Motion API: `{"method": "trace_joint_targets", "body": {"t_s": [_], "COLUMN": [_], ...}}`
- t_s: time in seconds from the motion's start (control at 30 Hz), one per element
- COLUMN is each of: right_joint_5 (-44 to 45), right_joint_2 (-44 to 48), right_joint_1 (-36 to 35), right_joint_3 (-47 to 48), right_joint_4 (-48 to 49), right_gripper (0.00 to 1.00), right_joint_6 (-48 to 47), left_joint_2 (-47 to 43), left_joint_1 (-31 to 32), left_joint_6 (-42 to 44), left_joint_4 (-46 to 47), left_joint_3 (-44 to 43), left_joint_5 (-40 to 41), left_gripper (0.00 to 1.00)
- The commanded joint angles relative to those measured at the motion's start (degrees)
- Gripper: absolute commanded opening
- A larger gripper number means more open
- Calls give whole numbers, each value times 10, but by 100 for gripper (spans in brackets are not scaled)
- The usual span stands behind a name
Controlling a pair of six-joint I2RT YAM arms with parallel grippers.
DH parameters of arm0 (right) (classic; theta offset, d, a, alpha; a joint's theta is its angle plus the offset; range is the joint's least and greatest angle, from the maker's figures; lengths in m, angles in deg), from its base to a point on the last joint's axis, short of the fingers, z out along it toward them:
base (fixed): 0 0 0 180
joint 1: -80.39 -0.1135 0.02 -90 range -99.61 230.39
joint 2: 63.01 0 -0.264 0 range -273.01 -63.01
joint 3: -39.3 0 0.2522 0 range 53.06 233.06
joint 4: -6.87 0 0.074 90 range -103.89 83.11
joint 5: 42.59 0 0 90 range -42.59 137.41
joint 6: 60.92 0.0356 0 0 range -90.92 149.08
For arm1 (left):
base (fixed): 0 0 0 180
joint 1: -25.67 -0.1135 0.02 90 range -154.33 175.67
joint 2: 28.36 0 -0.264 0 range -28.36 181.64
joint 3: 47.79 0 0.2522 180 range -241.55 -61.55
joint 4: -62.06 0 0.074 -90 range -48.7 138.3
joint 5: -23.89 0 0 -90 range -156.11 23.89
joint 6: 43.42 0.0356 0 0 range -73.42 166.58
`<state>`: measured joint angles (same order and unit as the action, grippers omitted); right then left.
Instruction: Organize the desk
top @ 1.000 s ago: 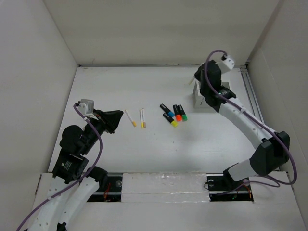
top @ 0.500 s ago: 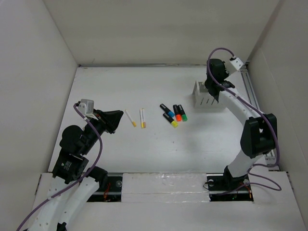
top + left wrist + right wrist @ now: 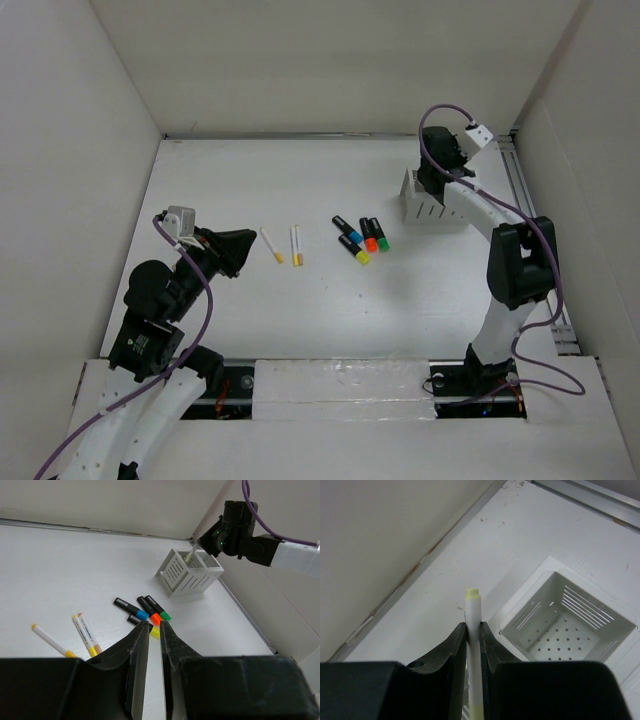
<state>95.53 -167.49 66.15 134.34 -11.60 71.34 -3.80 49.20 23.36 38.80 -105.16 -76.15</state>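
**Right arm drawn in over the slotted box, pen in grip**

Within the last second the right pincer, clamped on a white pen with a pale yellow cap, has swung in to the white slotted box. The box stands at the far right of the surface, which fills the walled bay. A deposit looks imminent. The left pincer is unmoved, fingers together and empty. Four highlighters and three loose pens lie mid-surface, unsorted. No brand or writing is legible.
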Motion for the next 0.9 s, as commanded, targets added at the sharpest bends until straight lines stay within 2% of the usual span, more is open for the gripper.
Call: {"method": "trace_joint_targets", "body": {"t_s": [0.0, 0.13, 0.33, 0.57, 0.7, 0.73, 0.77, 0.83, 0.87], "right_joint_5": [31, 46, 73, 84, 73, 70, 47, 7, -36], "right_joint_2": [-8, 2, 7, 30, 57, 62, 76, 92, 100], "right_joint_1": [3, -3, -28, -56, -76, -86, -91, -106, -127], "right_joint_3": [13, -13, -25, -41, -48, -50, -55, -63, -70], "right_joint_4": [-8, 23, 36, 63, 63, 64, 62, 66, 77], "right_gripper": [0, 0, 11, 34, 42, 42, 36, 24, 13], "right_joint_6": [-4, -9, -16, -23, -24, -22, -17, -13, -13], "left_joint_2": [-2, -2, -4, -7, -7, -7, -7, -7, -7], "left_joint_1": [1, 1, 1, 1, 1, 1, 1, 1, 1], "left_joint_6": [-2, -2, -2, -3, -3, -4, -4, -10, -16], "left_joint_4": [18, 18, 19, 18, 16, 17, 16, 14, 11], "left_joint_3": [-4, -4, -4, -3, -4, -4, -4, -6, -7], "left_joint_5": [-4, -5, -5, -4, -2, -2, -1, 12, 20], "left_gripper": [12, 12, 12, 12, 12, 12, 12, 13, 13]}}
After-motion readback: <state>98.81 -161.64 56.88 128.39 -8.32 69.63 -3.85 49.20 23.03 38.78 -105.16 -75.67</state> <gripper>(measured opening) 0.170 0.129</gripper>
